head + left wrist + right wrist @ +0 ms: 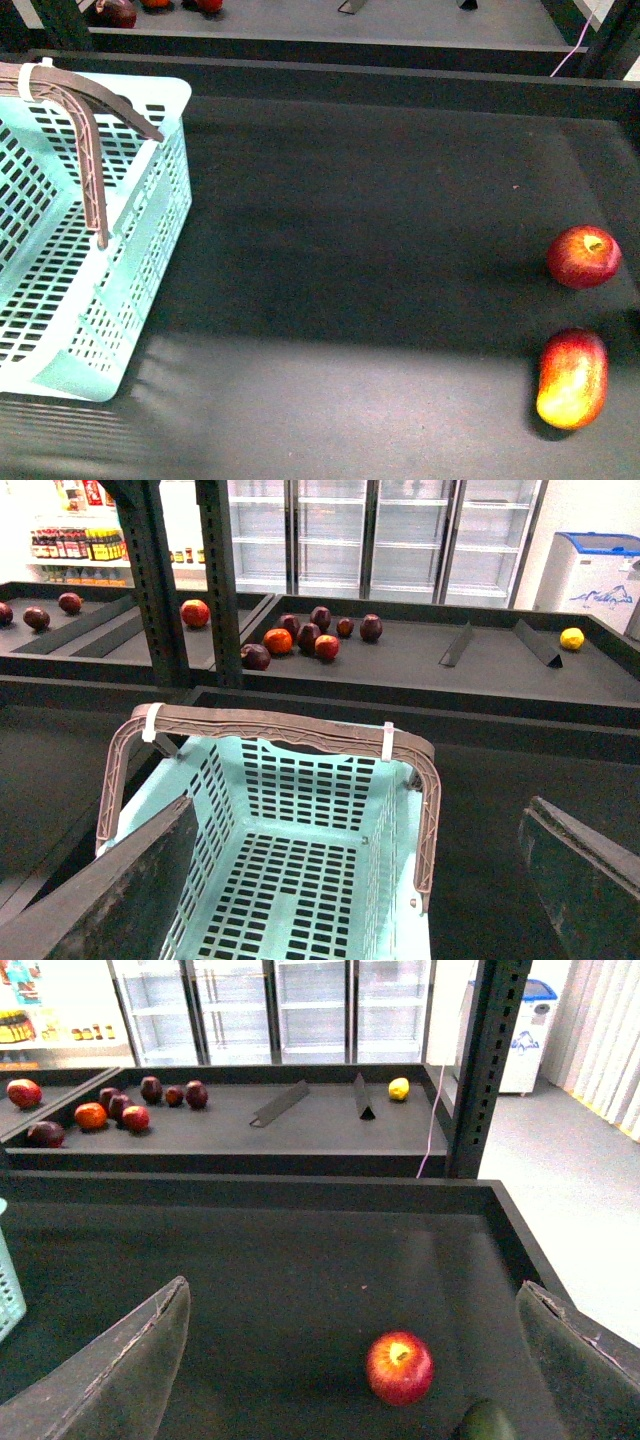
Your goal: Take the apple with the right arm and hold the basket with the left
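The apple (583, 256) is small, round and deep red with a yellowish stem patch; it sits on the dark shelf at the far right. In the right wrist view the apple (399, 1367) lies between the wide-open fingers of my right gripper (360, 1380), which is empty. The turquoise basket (80, 250) stands at the left with its brown-grey handles (90, 130) up. In the left wrist view the basket (290, 870) lies below my open, empty left gripper (350, 890), and the handles (270, 725) arch over its far end. Neither arm shows in the front view.
An elongated red-and-yellow fruit (572, 378) lies just in front of the apple. The shelf's raised back rim (400, 85) runs behind. Beyond it a rear shelf holds several dark red fruits (310, 635) and a yellow one (571, 638). A dark upright post (490, 1070) stands at the right.
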